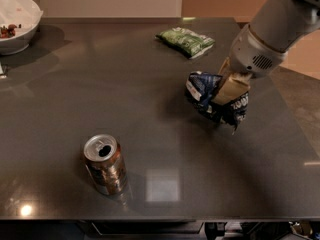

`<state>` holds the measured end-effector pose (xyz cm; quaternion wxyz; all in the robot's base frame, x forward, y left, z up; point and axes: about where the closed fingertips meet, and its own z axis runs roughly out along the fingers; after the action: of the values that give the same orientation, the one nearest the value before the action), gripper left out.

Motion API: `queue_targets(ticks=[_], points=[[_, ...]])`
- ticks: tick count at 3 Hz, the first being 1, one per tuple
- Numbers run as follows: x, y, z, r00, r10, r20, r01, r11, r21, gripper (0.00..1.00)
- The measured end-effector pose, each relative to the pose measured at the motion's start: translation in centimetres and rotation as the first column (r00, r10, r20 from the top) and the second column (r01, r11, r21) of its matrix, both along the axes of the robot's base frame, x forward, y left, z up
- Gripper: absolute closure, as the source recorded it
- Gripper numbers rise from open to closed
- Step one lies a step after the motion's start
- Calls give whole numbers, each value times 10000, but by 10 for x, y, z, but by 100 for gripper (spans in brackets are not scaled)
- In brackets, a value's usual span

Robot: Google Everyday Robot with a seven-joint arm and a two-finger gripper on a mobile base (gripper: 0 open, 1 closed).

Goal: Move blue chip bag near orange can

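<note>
Hand (226,95) grips blue chip bag (200,87) near green bag (186,40), orange can (105,165) apart.

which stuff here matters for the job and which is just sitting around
For the job: blue chip bag; orange can, front left; pincer, shut on the bag, right side of the table.
Lying about: green snack bag; white bowl, far left corner.

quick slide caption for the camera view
Gripper holds the blue chip bag over the table, right of centre; the orange can stands apart at front left.
</note>
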<state>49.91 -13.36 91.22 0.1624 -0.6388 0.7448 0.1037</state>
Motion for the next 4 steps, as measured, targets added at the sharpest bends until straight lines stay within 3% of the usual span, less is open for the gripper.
queue_targets(ticks=[1,2,4], points=[[-27,32,5,9946,1037,-7,-1036,9943,242,100],[-53,59,9,9787,2054,34,-2054,9778,412,81],[-84,83,11,9500,3120,111,-3120,9476,689,36]])
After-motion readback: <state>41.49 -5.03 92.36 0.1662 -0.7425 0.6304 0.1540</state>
